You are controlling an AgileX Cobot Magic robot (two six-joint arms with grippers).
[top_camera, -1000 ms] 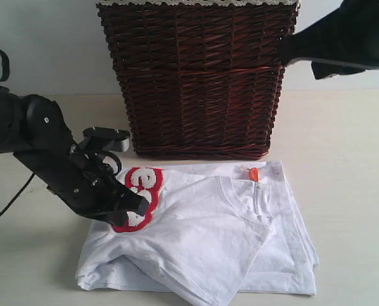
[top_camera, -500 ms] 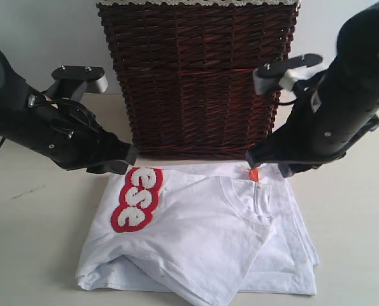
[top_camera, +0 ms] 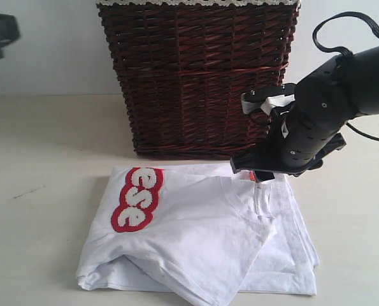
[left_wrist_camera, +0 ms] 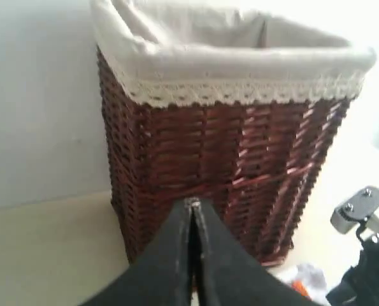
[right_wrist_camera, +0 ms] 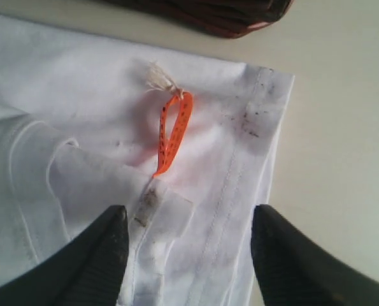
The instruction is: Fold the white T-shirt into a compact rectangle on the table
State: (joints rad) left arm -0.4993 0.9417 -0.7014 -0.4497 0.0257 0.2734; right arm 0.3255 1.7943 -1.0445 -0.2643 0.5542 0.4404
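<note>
Jaws apart (right gripper (right_wrist_camera: 189,218)), maybe touching T-shirt (right_wrist_camera: 87,102)

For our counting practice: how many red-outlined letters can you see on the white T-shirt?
3, in a line on the white T-shirt: upper e nearest the basket, s in the middle, lower e farthest from it. More may be folded under.

One legible marking: the letters "ese" (top_camera: 137,199), white fuzzy lettering outlined in thick red, on the white T-shirt (top_camera: 195,248), running in a line down the folded panel nearest the left edge. The orange ribbon loop (right_wrist_camera: 174,131) carries only small dark dots. The neck label (right_wrist_camera: 165,213) is stained, and nothing on it can be read.
</note>
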